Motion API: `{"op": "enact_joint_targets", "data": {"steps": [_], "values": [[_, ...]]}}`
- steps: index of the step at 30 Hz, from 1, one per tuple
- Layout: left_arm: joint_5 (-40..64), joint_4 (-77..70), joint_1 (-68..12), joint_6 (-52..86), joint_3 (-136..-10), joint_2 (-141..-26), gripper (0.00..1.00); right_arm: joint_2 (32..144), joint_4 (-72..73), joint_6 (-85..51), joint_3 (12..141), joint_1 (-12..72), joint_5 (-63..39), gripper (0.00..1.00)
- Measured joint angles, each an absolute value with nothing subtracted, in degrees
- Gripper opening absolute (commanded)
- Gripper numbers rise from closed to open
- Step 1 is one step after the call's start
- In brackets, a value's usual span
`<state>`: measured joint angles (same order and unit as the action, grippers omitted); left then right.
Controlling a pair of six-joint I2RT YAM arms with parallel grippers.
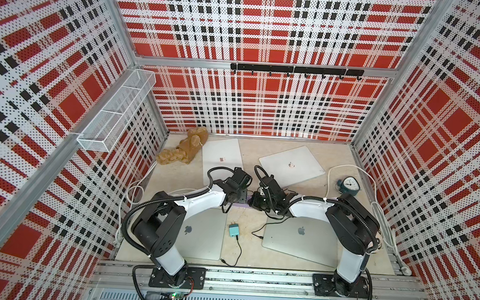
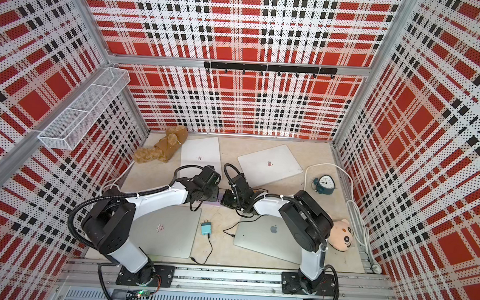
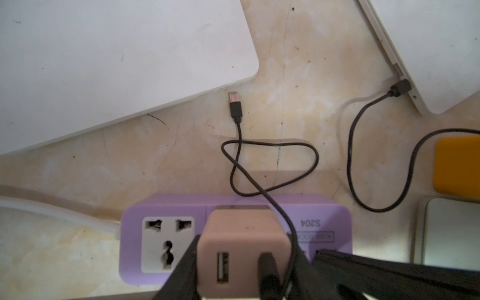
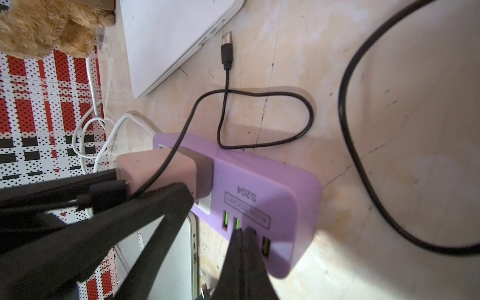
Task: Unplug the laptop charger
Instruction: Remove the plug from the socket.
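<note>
A pale pink laptop charger (image 3: 239, 241) stands in a socket of the purple power strip (image 3: 324, 215); its prongs do not show. My left gripper (image 3: 241, 262) is shut on the charger's two sides, with one black finger (image 4: 166, 200) against it in the right wrist view. The charger's thin black cable loops over the strip, and its loose USB end (image 3: 235, 104) lies by a white laptop (image 3: 104, 65). My right gripper (image 4: 245, 231) is shut, tips pressed on the strip (image 4: 272, 187) by its USB ports. In both top views the grippers hide the charger; they meet mid-table (image 1: 247, 199).
Two white laptops (image 1: 292, 165) lie at the back and two silver ones (image 1: 299, 240) at the front. A teal charger (image 1: 233, 230) lies loose between them, an orange block (image 3: 457, 166) beside the strip. Also here: a clock (image 1: 349, 186), a brown plush (image 1: 184, 150), a pink plush (image 2: 342, 234).
</note>
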<state>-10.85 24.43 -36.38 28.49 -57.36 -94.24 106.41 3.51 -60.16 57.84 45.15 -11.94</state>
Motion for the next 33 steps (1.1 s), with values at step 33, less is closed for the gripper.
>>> {"op": "enact_joint_targets", "data": {"steps": [33], "values": [[-10.07,29.43,-35.94,29.74,-61.87,-96.64,0.25,106.45,8.1,-63.07,55.42,44.93,-11.81,0.0]]}}
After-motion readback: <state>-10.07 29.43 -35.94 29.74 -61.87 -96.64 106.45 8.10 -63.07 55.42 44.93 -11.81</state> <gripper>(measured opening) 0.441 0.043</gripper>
